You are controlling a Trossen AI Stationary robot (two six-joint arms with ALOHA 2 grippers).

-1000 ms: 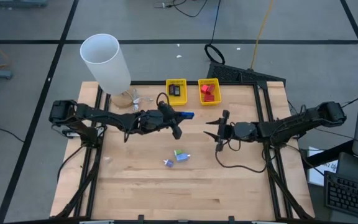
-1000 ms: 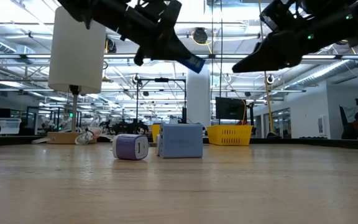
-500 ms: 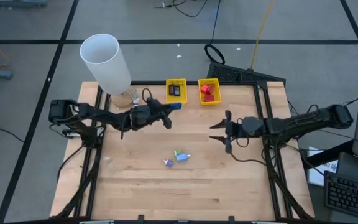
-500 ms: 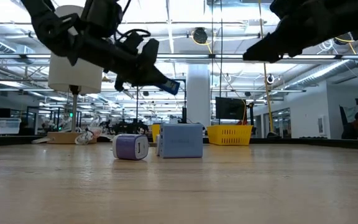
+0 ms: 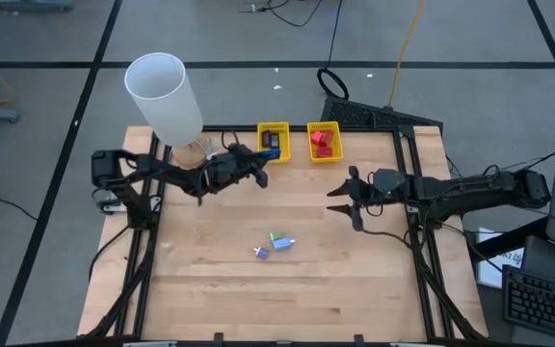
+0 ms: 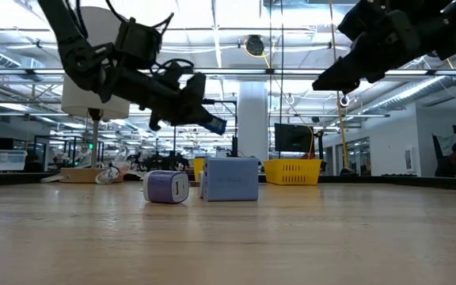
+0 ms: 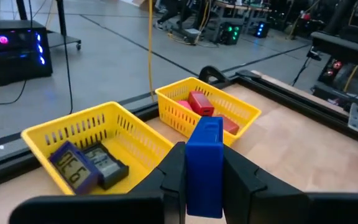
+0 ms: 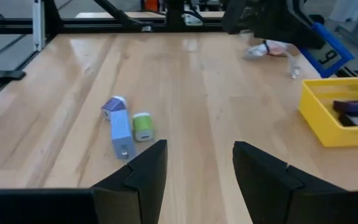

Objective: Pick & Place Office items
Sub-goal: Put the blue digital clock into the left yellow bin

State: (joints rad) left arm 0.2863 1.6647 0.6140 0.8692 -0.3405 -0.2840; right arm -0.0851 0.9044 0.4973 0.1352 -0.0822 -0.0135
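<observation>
My left gripper [image 5: 260,166] hangs above the table just in front of the left yellow basket [image 5: 274,141], shut on a blue block [image 7: 204,163]. That basket [image 7: 135,134] holds a blue item [image 7: 73,167] and a black rectangular one [image 7: 106,167]. The right basket [image 5: 323,142] holds red items [image 7: 199,104]. My right gripper [image 5: 351,199] is open, in the air at the table's right middle. A blue block [image 5: 279,241], a green piece [image 8: 143,126] and a purple piece [image 5: 259,253] lie on the wood near the table's middle. My left gripper pinches the blue block's lower part [image 7: 202,196] between its two fingers [image 7: 174,169], one on each broad side. The block's top end [image 7: 207,124] sticks out past the fingertips toward the baskets. It is lifted clear of the table [image 6: 216,124].
A tall white cylinder [image 5: 167,96] stands at the table's far left corner, with small clutter [image 5: 205,152] at its foot, close behind my left arm. Bare wood lies between the two grippers and along the near edge.
My left gripper has carried the blue block from above the table's middle toward the far edge and to the left, ending just in front of the left yellow basket, still shut on it. My right gripper has drawn back a little toward the right edge.
</observation>
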